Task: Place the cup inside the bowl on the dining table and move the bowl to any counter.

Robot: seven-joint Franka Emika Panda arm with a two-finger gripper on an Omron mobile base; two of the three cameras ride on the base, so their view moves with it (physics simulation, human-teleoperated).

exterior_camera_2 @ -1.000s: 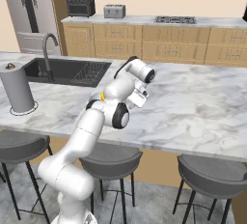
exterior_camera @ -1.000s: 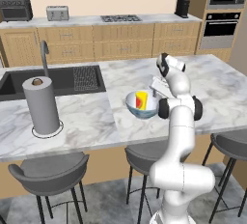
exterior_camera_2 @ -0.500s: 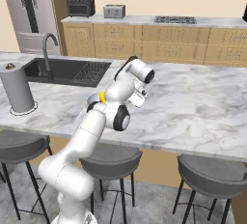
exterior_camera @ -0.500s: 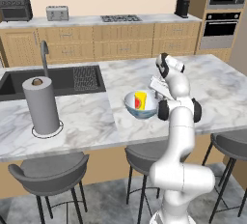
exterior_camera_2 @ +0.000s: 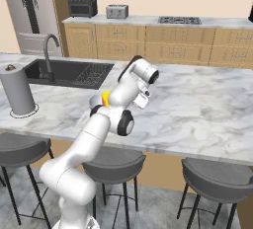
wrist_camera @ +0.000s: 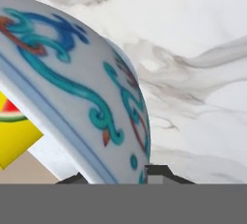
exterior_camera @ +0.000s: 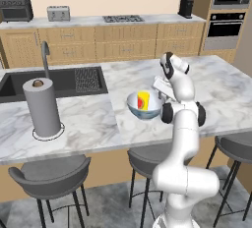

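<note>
The bowl [exterior_camera: 144, 106], white inside with a blue pattern outside, stands on the marble dining table [exterior_camera: 93, 124] near its front edge. The yellow cup [exterior_camera: 143, 99] with its red patch sits upright inside it. My gripper [exterior_camera: 160, 93] reaches down at the bowl's right rim. In the hand view the patterned wall of the bowl [wrist_camera: 96, 88] runs between my fingertips, and the gripper [wrist_camera: 116, 177] is shut on that rim, with the cup [wrist_camera: 14, 141] at the left. From the right base view my arm hides most of the bowl, and the cup [exterior_camera_2: 105, 97] peeks out beside it.
A paper towel roll [exterior_camera: 43, 106] stands left on the table beside the dark sink [exterior_camera: 54, 82] and faucet [exterior_camera: 45, 57]. Grey stools [exterior_camera: 49, 173] line the near edge. The counter [exterior_camera: 123, 21] with hob, toaster [exterior_camera: 58, 13] and coffee machine [exterior_camera: 185, 7] runs along the back wall.
The fingers have closed from wide open onto the bowl's right rim. The bowl and the cup have shifted slightly.
</note>
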